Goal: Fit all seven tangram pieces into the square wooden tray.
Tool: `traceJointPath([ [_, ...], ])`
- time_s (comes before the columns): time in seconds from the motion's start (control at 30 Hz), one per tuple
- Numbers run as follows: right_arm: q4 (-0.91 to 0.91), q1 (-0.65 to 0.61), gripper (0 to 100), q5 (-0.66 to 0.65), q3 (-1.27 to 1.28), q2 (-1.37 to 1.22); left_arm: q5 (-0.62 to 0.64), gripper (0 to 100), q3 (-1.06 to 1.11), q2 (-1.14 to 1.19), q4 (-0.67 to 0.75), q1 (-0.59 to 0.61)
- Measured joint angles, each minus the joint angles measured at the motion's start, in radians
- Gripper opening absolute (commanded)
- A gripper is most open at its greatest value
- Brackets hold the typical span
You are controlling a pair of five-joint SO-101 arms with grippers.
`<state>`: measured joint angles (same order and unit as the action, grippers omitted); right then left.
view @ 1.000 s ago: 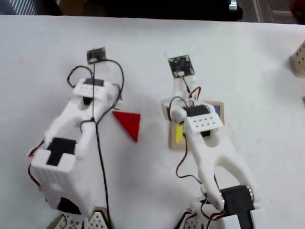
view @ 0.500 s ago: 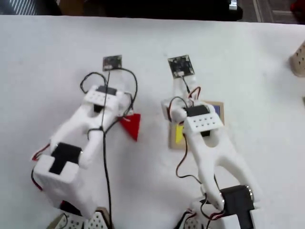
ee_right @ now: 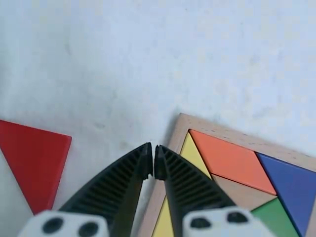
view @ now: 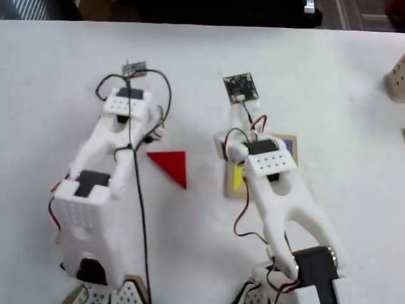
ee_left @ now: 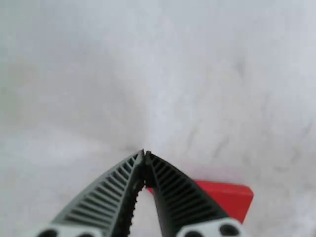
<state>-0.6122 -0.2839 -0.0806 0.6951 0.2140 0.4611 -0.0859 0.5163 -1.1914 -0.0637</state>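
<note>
Your left arm (view: 101,164) lies stretched over the table (view: 329,76), running from its base at 6 o'clock out toward 12 o'clock, with the wrist tipped down at the far end. The left gripper (ee_left: 144,157) has its jaws pressed together tip to tip, and they hold nothing. Its tips point at bare table.

The red triangle (view: 171,164) lies flat on the table at about 4 o'clock from that wrist. It sits just beside the forearm with a thin strip of table between them. From the left wrist camera, one corner of it pokes out from behind a finger; you cannot tell there whether the finger touches it.

Your right arm (view: 278,190) rises from its base at 6 o'clock and leans toward 11 o'clock, with the wrist bent over the square wooden tray (ee_right: 178,129). The right gripper (ee_right: 152,160) is also closed tip to tip and empty, and its tips are just outside the tray's rim on the 9 o'clock side. The tray sits at 3 o'clock from the red triangle, near it but apart. Inside it you can see a yellow piece (ee_right: 192,153), an orange piece (ee_right: 224,160), a blue piece (ee_right: 291,182) and a green piece (ee_right: 276,215) lying flat.
</note>
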Motion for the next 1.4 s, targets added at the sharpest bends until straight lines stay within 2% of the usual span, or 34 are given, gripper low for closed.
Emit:
traceJointPath([
  [0.13, 0.000, 0.000, 1.9, 0.000, 0.000, 0.000, 0.000, 2, 0.038, -0.074, -0.097, -0.015],
  [0.37, 0.000, -0.020, 2.0, 0.000, 0.000, 0.000, 0.000, 2, 0.175, -0.259, -0.072, -0.034],
  [0.47, 0.000, -0.020, 2.1, 0.000, 0.000, 0.000, 0.000, 2, 0.293, -0.390, 0.017, -0.034],
  [0.6, 0.000, -0.021, 2.1, 0.000, 0.000, 0.000, 0.000, 4, 0.531, -0.531, 0.249, -0.034],
  [0.73, 0.000, -0.020, 2.1, 0.000, 0.000, 0.000, 0.000, 18, 0.720, -0.568, 0.463, -0.034],
  [0.8, 0.000, -0.020, 2.1, 0.000, 0.000, 0.000, 0.000, 24, 0.756, -0.571, 0.493, -0.057],
  [0.87, 0.000, -0.023, 2.1, 0.000, 0.000, 0.000, 0.035, 25, 0.784, -0.571, 0.479, -0.106],
  [1.0, 0.000, -0.018, 2.1, 0.000, 0.000, 0.000, 0.120, 21, 0.813, -0.571, 0.368, -0.173],
  [1.17, 0.000, -0.021, 2.1, 0.000, 0.000, 0.000, 0.110, 1, 0.813, -0.571, 0.345, -0.157],
  [1.27, 0.000, -0.020, 2.1, 0.000, 0.000, 0.000, 0.101, 6, 0.812, -0.572, 0.350, -0.158],
  [1.4, 0.000, -0.021, 2.1, 0.000, 0.000, 0.000, 0.100, 2, 0.812, -0.563, 0.390, -0.155],
])
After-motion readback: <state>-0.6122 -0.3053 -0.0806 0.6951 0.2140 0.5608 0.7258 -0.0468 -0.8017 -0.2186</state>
